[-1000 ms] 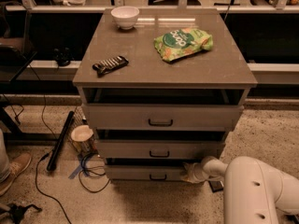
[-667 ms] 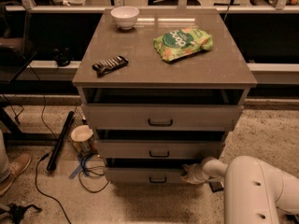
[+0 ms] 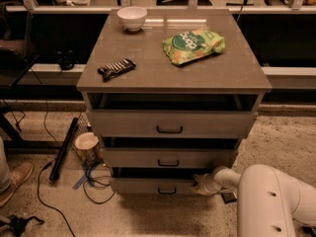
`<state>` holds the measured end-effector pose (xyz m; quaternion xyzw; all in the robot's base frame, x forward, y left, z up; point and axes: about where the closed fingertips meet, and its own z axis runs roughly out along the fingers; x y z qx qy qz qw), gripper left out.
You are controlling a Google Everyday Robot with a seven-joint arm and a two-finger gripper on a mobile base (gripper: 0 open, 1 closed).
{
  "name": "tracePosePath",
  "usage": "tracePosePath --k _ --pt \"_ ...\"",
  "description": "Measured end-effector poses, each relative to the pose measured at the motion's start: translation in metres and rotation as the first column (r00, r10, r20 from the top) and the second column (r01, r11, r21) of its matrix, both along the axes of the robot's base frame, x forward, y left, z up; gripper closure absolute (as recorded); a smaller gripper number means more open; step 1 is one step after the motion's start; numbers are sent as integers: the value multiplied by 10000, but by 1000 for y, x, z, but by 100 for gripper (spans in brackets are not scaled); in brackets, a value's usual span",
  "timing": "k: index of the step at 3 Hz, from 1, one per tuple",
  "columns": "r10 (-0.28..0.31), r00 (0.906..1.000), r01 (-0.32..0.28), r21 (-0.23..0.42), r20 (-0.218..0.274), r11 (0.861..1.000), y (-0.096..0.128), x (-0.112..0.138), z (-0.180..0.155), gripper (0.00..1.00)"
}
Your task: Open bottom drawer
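The bottom drawer is the lowest of three grey-beige fronts, with a small black bar handle. It stands pulled out a little, with a dark gap above it. My gripper is at the right end of this drawer front, reaching in from my white arm at the lower right. The middle drawer and the top drawer also stand slightly out.
On the cabinet top lie a white bowl, a green chip bag and a dark snack bar. On the floor at the left are a paper cup, a black bar, cables and a shoe.
The bottom drawer front is about as far out as before. The gripper stays at its right end.
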<state>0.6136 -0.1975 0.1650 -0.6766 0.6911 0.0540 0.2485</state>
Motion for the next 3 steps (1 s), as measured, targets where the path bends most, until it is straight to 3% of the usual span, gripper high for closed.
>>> tracePosePath --k 1,3 --pt "12 10000 -12 11 -20 10000 1 -1 -1 84" --pt "23 10000 -23 20 -38 10000 2 -2 -2 37"
